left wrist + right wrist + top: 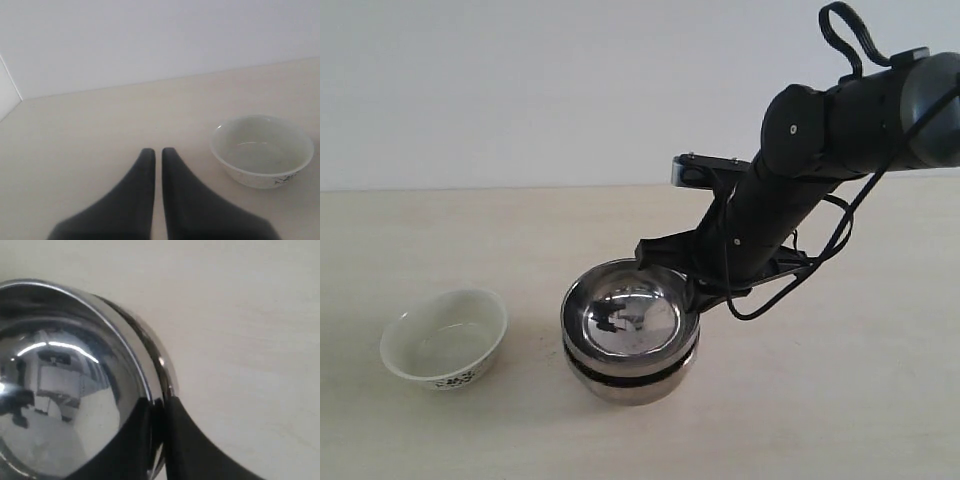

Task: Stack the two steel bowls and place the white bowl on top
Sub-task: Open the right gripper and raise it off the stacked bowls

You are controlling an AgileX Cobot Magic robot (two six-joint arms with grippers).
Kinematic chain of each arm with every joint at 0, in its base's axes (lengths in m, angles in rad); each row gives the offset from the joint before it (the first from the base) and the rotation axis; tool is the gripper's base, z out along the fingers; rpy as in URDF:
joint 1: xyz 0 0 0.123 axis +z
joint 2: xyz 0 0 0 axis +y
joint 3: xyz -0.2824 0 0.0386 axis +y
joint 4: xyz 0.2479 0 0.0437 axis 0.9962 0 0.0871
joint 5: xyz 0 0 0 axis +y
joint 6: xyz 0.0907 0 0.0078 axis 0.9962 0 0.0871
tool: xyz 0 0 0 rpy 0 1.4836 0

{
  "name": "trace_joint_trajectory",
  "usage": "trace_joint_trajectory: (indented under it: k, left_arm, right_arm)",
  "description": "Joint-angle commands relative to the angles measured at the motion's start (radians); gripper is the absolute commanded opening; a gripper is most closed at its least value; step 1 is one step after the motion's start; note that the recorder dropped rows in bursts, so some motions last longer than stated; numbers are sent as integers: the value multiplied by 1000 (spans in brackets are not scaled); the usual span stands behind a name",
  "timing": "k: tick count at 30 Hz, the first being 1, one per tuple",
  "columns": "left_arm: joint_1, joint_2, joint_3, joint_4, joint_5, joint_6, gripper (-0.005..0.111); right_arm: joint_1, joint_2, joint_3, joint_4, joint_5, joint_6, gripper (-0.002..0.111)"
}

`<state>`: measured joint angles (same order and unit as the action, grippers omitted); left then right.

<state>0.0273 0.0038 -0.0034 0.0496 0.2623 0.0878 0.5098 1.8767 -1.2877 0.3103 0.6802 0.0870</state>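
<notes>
Stack: two round mirror-shiny steel bowls (pixel 620 320) sitting nested, mid-table.
R grip: right gripper (pixel 159 407) pinching upper bowl (pixel 60 390) at rim.
White: small cream-white ceramic bowl (pixel 445 340) sitting apart, left of stack.
L grip: left gripper (pixel 158 152) fingers pressing together, empty.
Room: pale table (pixel 840 400) stretching open around.

Upper steel bowl (pixel 630 318) is nested in lower steel bowl (pixel 632 385). The stack is set on the table (pixel 840 400) toward the front edge, roughly midway between the left and right edges. White bowl (pixel 444 346) is placed left of the stack, apart from it, nearer the front-left corner. The stack's right rear rim is straddled by the right gripper (pixel 157 407), one finger inside, one outside.
</notes>
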Motion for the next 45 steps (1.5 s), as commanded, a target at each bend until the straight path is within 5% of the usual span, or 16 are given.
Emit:
trace_joint_trajectory:
  k: [1,13,23,39,45]
  left_arm:
    - [3,-4,3,-8,-8,-10,4]
    - [3,-4,3,-8,-8,-10,4]
    - [3,-4,3,-8,-8,-10,4]
    - [3,-4,3,-8,-8,-10,4]
    - [3,-4,3,-8,-8,-10,4]
  right_arm:
    - [1,0,0,-2,-3,-10,0]
    - [1,0,0,1,-1,-16,1]
    - [1,0,0,17,-1,-19,33]
    - [-1,-46,-32,-37,3,-23,32]
    - [-3,-63,-39,-82,23,-7,0]
